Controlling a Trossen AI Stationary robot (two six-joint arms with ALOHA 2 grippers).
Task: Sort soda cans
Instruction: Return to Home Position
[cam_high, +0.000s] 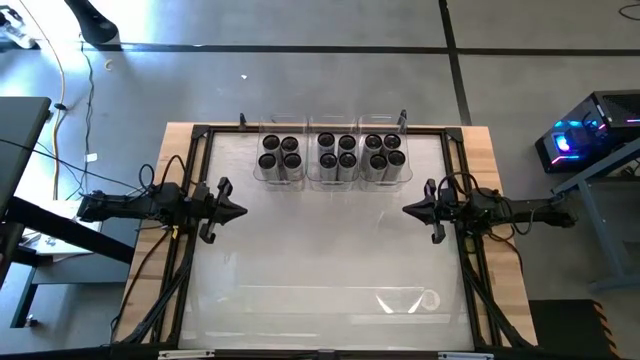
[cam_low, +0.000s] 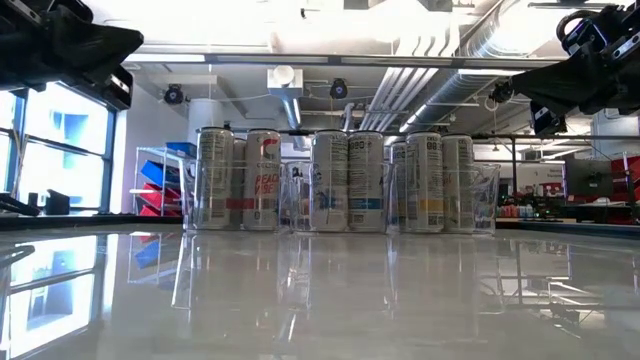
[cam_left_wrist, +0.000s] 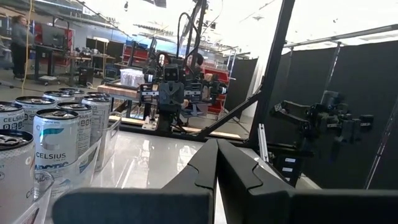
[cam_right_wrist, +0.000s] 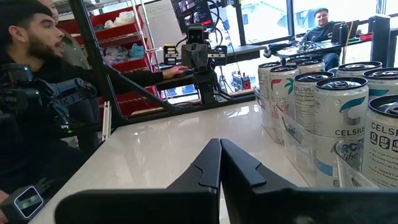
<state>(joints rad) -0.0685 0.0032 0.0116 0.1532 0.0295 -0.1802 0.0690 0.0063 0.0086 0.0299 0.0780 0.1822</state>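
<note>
My left pincer (cam_high: 240, 211) hangs at mid-left of the high view, fingers pressed together on nothing. My right pincer (cam_high: 408, 210) mirrors it at mid-right, likewise pressed together and empty. Both point inward across the table (cam_high: 320, 270), well apart from each other. I judge this a parked pose: the sorting looks finished, so nothing needs holding. The twelve cans (cam_high: 335, 155) stand upright at top centre, four to each of three clear trays (cam_high: 334, 183) set side by side along the table's top edge. The middle and lower part of the frame is open room. Each pincer sits near its own side edge of the table, below the trays, so drawing back should meet no can or tray wall.
</note>
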